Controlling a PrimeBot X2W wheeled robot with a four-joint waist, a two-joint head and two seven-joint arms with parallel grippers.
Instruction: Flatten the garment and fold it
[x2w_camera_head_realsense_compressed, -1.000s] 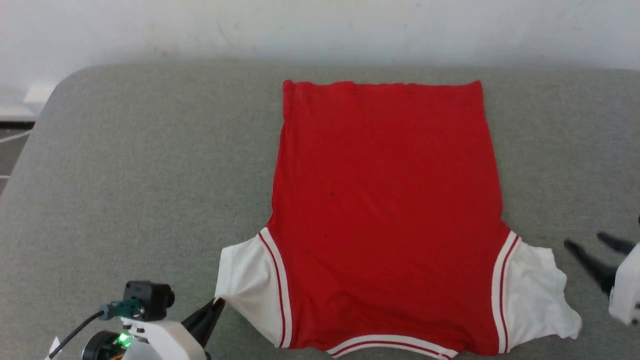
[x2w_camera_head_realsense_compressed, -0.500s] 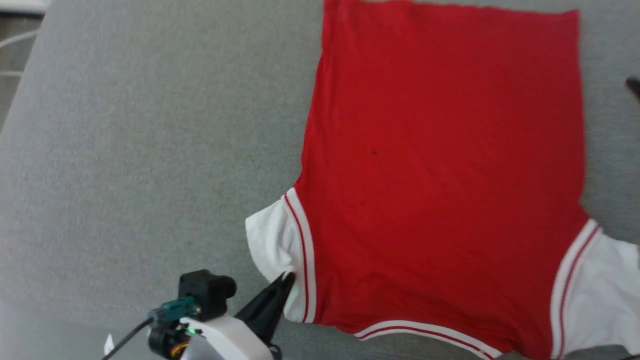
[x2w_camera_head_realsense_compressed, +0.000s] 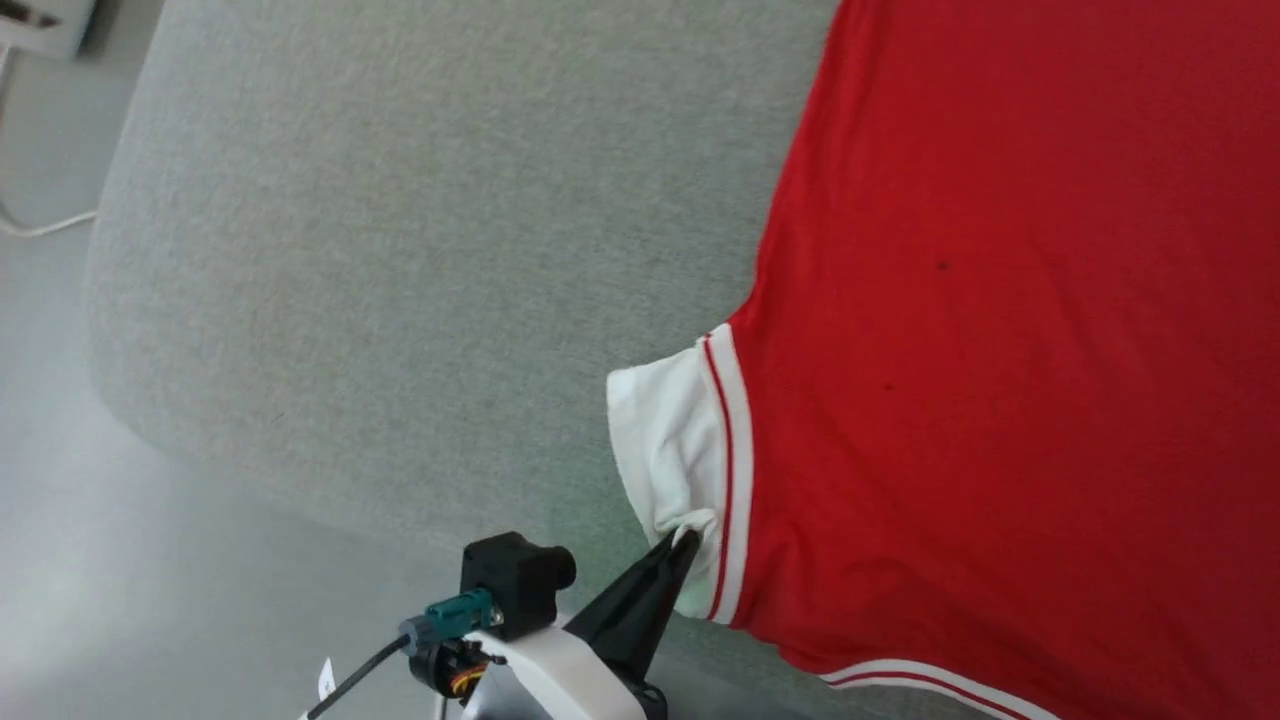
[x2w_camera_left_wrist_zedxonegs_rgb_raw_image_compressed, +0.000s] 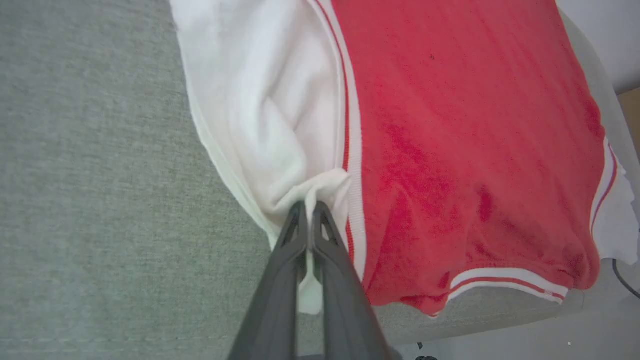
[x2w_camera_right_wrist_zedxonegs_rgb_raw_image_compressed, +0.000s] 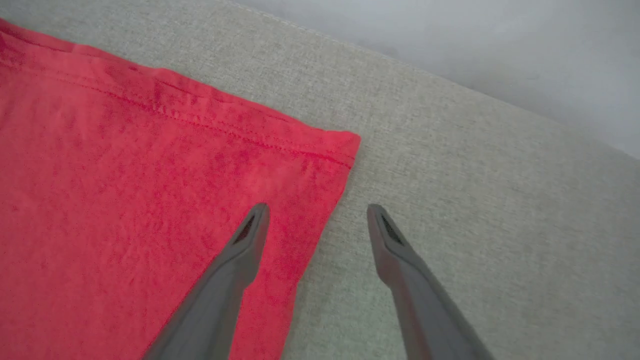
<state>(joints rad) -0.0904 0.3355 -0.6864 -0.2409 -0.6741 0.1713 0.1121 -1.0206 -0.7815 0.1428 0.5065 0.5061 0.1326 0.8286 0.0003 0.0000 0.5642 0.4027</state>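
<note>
**Left tool pinches the sleeve, right tool gapes at the hem corner**

The left tool is closed tight on a bunched fold of the garment's white sleeve, just beside the red-and-white striped seam that joins the sleeve to the red body. The left wrist view shows the cloth puckering at the fingertips and a strip of white hanging between the dark fingers. It also shows the striped collar trim at the garment's edge. The head view gives the side of this tool, tip at the sleeve's lower edge, with the garment lying flat on the grey counter and running off past that view's right edge.

The right wrist view shows the right tool spread wide and holding nothing at a plain red hemmed corner of the garment. One finger is over the red cloth, the other over bare counter beside the garment's side edge. Whether either touches down cannot be told.
</note>
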